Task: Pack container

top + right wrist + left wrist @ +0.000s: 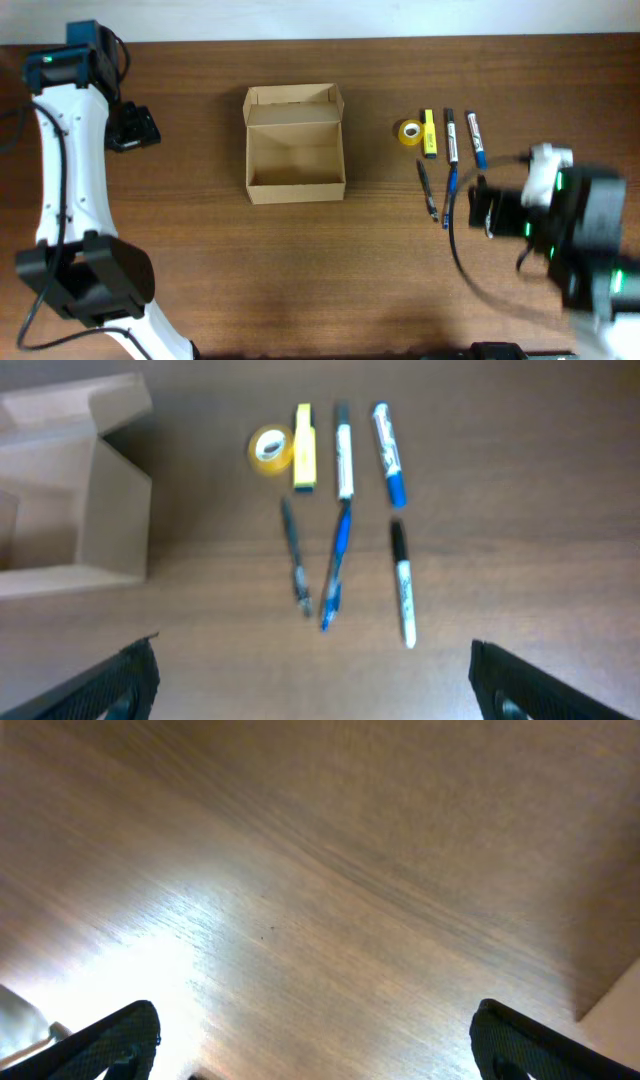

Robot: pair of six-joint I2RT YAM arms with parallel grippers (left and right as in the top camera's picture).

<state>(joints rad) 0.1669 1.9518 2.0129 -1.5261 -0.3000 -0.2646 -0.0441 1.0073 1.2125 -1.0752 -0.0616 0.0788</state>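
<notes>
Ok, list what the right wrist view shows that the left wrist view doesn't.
Right wrist only: a yellow tape roll, a highlighter, markers and pens. Left wrist only: glare. Both: the open container (just a corner of it in the left wrist view), brown wood and an open pincer at the bottom corners: right pincer, left pincer.

Container (296, 191): plain tan cardboard box, upright, flap lid hinged open on far side. Sits between left gripper (133, 128) and right gripper (482, 207), well apart from both.
</notes>
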